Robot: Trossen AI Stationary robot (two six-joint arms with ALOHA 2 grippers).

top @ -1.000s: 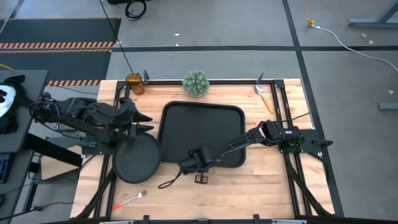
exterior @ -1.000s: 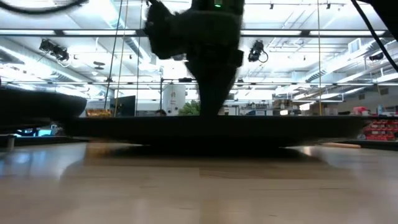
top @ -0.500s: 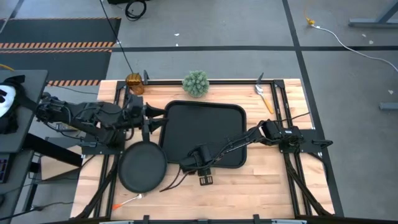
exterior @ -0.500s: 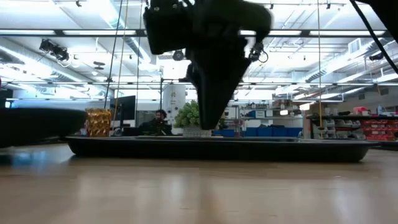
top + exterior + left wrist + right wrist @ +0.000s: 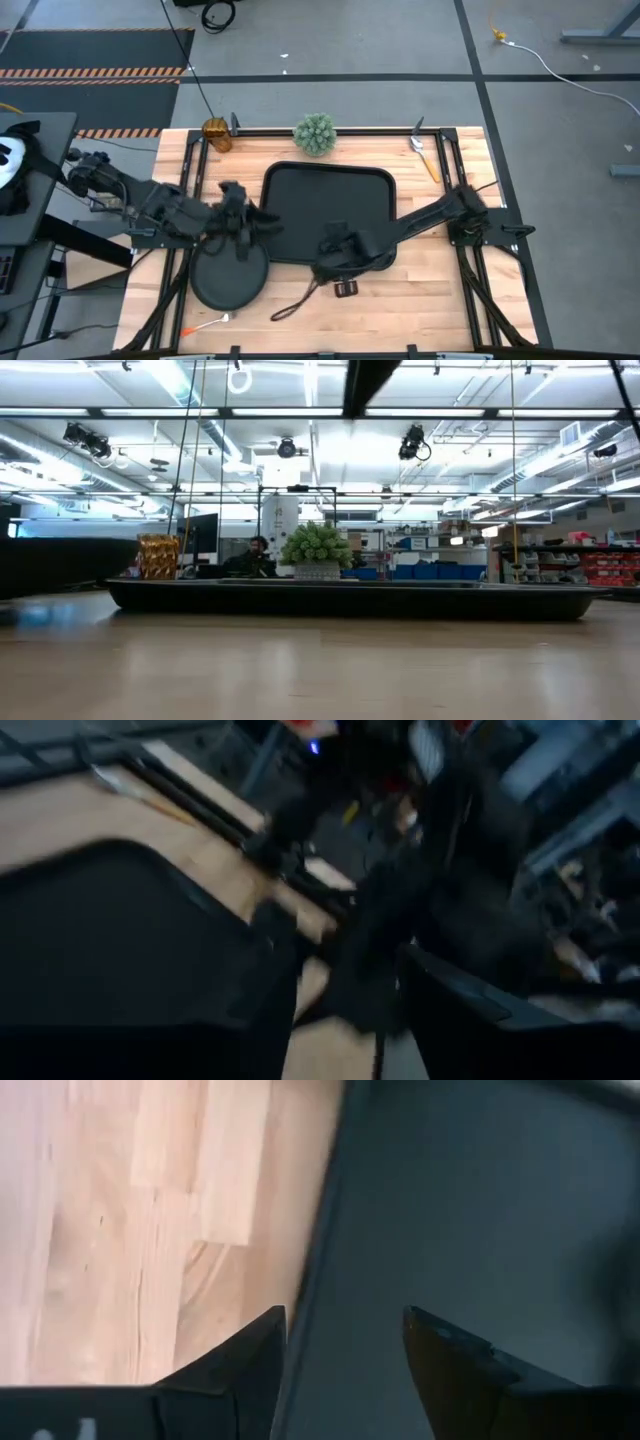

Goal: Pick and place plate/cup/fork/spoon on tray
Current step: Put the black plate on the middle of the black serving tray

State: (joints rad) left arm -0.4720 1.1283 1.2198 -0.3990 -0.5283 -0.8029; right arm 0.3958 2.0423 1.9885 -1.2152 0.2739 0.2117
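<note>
The round black plate [image 5: 228, 280] is at the table's left, beside the near left corner of the black tray [image 5: 325, 210]. My left gripper [image 5: 250, 228] is above the plate's far rim, part open. My right gripper [image 5: 345, 1320] hangs open above the tray's near rim [image 5: 318, 1280], with nothing between its fingers. The amber cup [image 5: 216, 133] stands at the far left and also shows in the low view [image 5: 158, 556]. An orange-handled fork [image 5: 208, 322] lies near the front edge. A spoon [image 5: 425, 155] lies at the far right. My left gripper holds nothing, coming from the table's left side at a slight downward slant. The gripper is high above the plate and does not touch it. The plate lies about level below and nearer than the fingers; whether it rests on the table I cannot tell.
A fuzzy green plant [image 5: 314, 133] stands at the far edge behind the tray. Black frame rails [image 5: 445, 160] run along the table's left and right sides. Bare wood [image 5: 430, 300] lies near the front right.
My right gripper has opened, let go of the tray's near rim and risen, leaving the low view upward. The tray, first raised at its near edge, now lies flat. The plate has shifted a little toward the tray and the near edge.
</note>
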